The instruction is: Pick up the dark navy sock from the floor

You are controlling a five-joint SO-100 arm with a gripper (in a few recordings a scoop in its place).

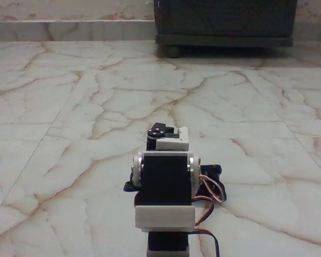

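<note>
Marble floor [69, 107], cream-white with reddish-brown veins and thin grout lines, fills most of what we see in the fixed view. We cannot make out the dark navy sock with any certainty: a dark shape peeks out on either side of the arm, low near the floor's near edge, but we cannot tell whether it is fabric or part of the arm's base. Folded low, the arm [166, 187] sits at the near edge of the floor, slightly right of centre, its black motor blocks and white brackets facing us, with red and dark wires looping out on its right side. We cannot tell whether the hand is released or clenched, since the arm's own body hides it. Farther back, at the floor's far edge, stands a dark wooden cabinet [224, 21] against the wall.
</note>
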